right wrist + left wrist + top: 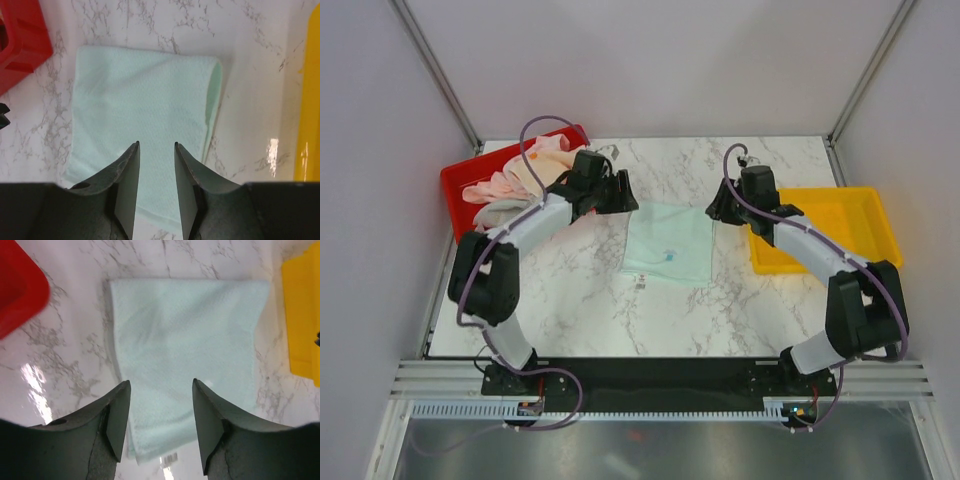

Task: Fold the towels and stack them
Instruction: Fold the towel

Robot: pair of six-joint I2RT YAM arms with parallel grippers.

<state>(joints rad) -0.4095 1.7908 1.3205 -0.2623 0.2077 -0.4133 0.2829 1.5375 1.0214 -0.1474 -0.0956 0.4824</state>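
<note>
The mint towel lies flat in the middle of the bench. The left jaws are about half open, the right jaws open a little, both hold nothing. I think each should pinch one corner, then fold edge onto edge

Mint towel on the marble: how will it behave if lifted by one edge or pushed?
Probably floppy: the mint towel lies flat in soft folded layers. Lifted by one edge, the layers likely droop and unfold. Pushed, it may bunch or slide on the glossy marble table.
</note>
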